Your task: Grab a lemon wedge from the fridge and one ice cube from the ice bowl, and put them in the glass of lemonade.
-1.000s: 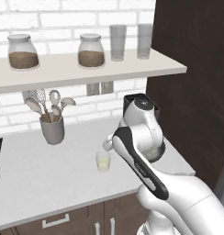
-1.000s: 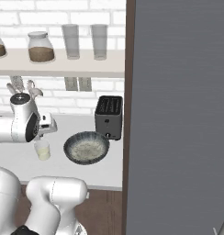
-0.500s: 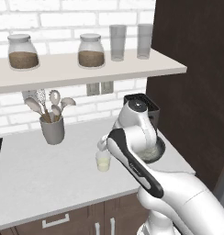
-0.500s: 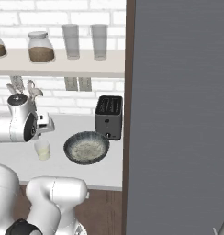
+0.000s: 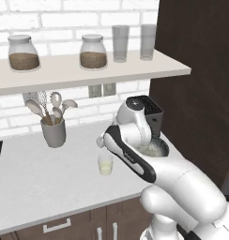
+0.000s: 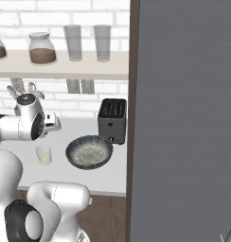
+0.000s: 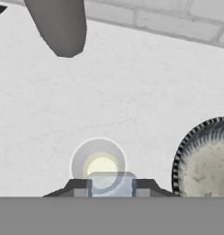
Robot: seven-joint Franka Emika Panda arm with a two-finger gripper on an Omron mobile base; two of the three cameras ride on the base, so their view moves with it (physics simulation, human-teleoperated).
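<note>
Hovering over the counter, your gripper has its 2 dark tips drawn close on a pale, translucent block, by its look the ice cube, at the bottom centre of the hand view, directly above the glass of lemonade. In the left base view the glass of lemonade stands at centre frame, left of the white arm; in the right base view it sits at left centre, just beside the ice bowl but apart from it. To finish this step well, you should centre the block over the yellow disc of liquid before letting go, and come down low enough that it will not bounce off the rim. The glass stands upright, mouth toward the hand, its long axis vertical, so you see it as concentric rings. No lemon wedge can be made out in the drink; it is too small to tell. The grey utensil cup lies well apart at upper left.
</note>
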